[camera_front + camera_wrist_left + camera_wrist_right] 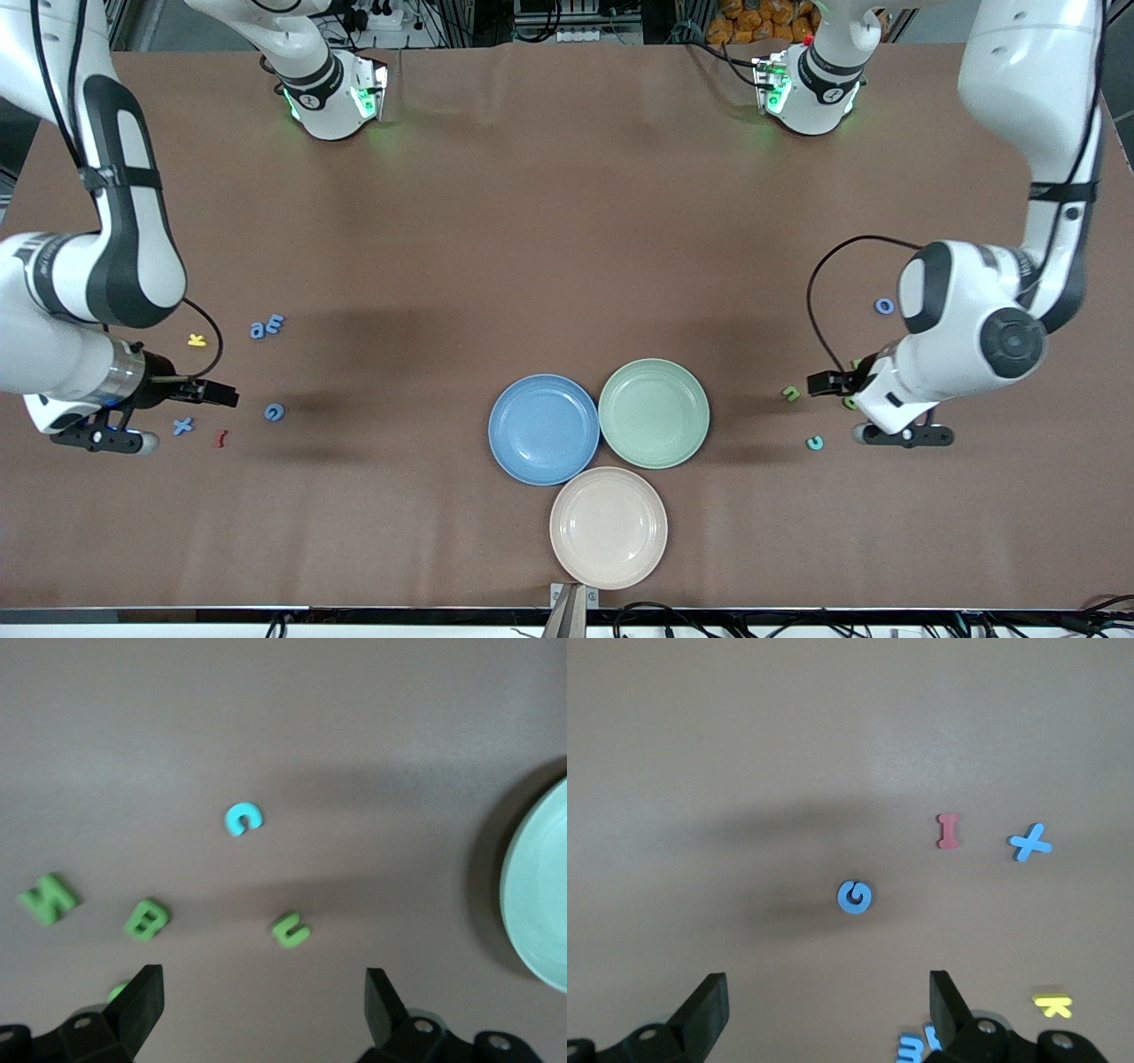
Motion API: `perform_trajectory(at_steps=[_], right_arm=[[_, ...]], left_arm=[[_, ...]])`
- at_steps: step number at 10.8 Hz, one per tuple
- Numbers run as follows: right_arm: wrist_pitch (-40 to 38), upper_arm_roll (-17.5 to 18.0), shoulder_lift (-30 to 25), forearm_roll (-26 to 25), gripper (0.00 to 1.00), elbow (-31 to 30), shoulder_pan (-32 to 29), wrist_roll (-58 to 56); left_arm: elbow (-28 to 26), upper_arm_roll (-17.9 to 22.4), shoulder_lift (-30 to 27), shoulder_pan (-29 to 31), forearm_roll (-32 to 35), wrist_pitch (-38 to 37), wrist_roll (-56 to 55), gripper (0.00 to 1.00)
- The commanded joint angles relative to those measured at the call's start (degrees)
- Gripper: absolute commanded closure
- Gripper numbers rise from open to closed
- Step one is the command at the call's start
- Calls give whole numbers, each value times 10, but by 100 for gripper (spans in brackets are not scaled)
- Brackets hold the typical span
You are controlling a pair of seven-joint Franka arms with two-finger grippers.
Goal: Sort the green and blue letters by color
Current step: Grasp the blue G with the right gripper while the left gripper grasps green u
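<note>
Plates first: three smooth round ones cluster at lower centre of the front view, a blue plate (543, 429), a green plate (654, 412) and a pink plate (608, 526) on the matte brown table (567, 221). At mid-left lie four blue letters, an a (258, 330), an E (275, 323), a G (275, 412) and an X (182, 426), plus a yellow K (197, 339) and a red I (221, 438). At mid-right sit a blue O (884, 306), a green n (790, 392) and a cyan c (814, 442). The right gripper (104, 439) hangs at the left edge, the left gripper (904, 435) at the right.

Left wrist view: fingers (142, 1001) spread wide along the bottom; three flat green letters mid-left to centre, the cyan c above them.

Right wrist view: fingers (709, 1010) wide apart at the bottom, holding nothing, the G central.
</note>
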Motion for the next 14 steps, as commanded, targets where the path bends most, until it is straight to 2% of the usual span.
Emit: perform_trajectory(at_steps=[1,3,6,11,12,14], right_arm=[[33,1,46,11,0,13,-1,70],[35,1,72,13,0,14,-7,130],[35,0,94,22,0,14,-2,197],[97,0,143,22,0,12,-1,197],[107,0,150,22,0,11,0,195],[107,0,154,22,0,10,1,192]], left_arm=[[-78,4,18,-22,5,132,-3,0],[-123,4,24,-24,6,203,-3,0],[-155,6,36,-29,16,265,-1,0],[-161,6,52,-30,56,278,0,0],[-162,6,52,-30,57,278,1,11],[-162,9,53,-30,60,278,5,39]])
